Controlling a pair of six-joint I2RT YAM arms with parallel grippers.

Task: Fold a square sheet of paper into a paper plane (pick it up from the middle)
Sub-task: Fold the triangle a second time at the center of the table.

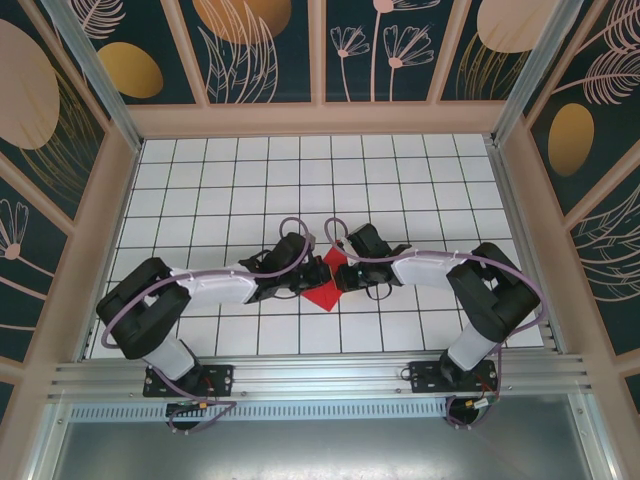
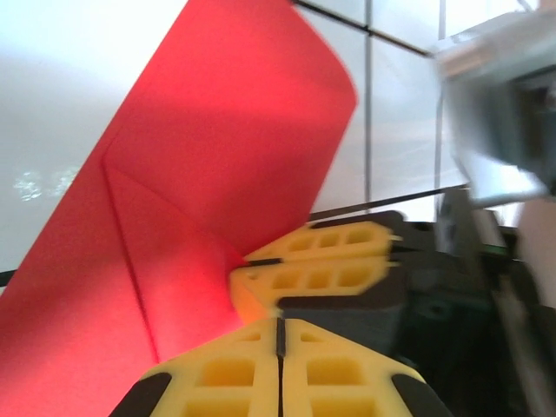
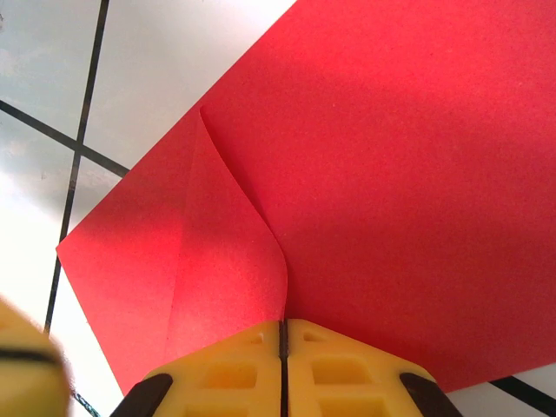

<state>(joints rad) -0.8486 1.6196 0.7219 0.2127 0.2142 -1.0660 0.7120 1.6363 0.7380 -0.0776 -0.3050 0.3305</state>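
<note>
Between my arms on the counter [image 1: 250,170], the square sheet of paper [image 1: 322,293] has only one flap folded, my right fingers [image 3: 300,369] pinching it, my left fingers [image 2: 295,369] closed beside it, most folds remaining.

robot lab test cell. white gridded tabletop [image 1: 250,170] boxed in by wood-framed wall panels [image 1: 260,50] with dark floral print; aluminium extrusion rail [image 1: 320,375] along near edge; left arm [image 1: 215,285] and right arm [image 1: 440,270] bolted side by side there.
</note>
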